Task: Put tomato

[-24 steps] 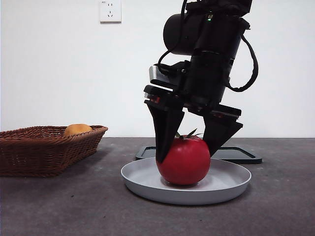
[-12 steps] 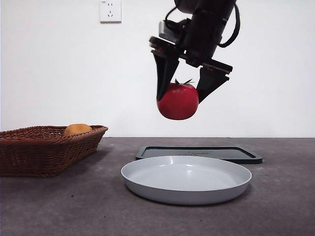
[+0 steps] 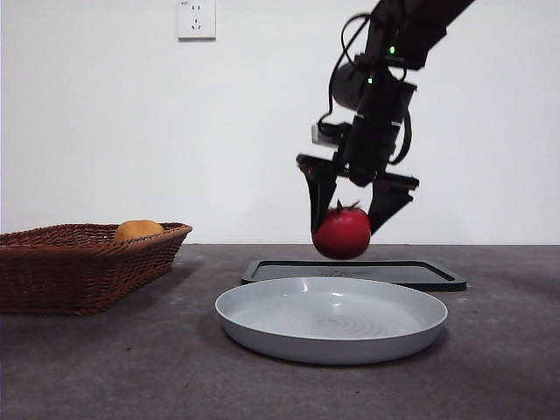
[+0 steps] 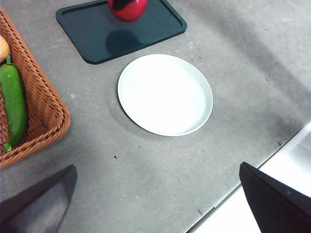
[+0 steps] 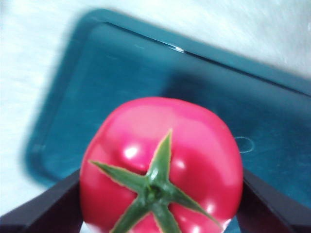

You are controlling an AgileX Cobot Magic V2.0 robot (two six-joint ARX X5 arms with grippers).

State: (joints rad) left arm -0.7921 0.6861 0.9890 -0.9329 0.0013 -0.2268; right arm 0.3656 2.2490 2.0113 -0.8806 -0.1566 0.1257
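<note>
A second ago the tomato (image 3: 341,234) sat in the white plate (image 3: 262,337) with my right gripper (image 3: 347,203) around it. Then I lifted it high over the plate. Now I have carried it back and lower, and it hangs in the air above the dark tray (image 3: 437,276) behind the plate, not touching it. My right fingers (image 5: 41,208) are pinching the tomato on both sides, so it cannot fall. The plate has nothing in it now. I think this means the tray is where the tomato should go, and I only need to lower it and let go. My left gripper (image 4: 155,213) waits far from the work, up over the table, with its fingers spread wide and holding nothing. The basket (image 3: 52,280) with the orange fruit (image 3: 138,230) and a green vegetable (image 4: 14,104) has not moved. I see no words or brand names anywhere. The wall socket (image 3: 196,18) has tiny marks on it, but they are too small to read.
</note>
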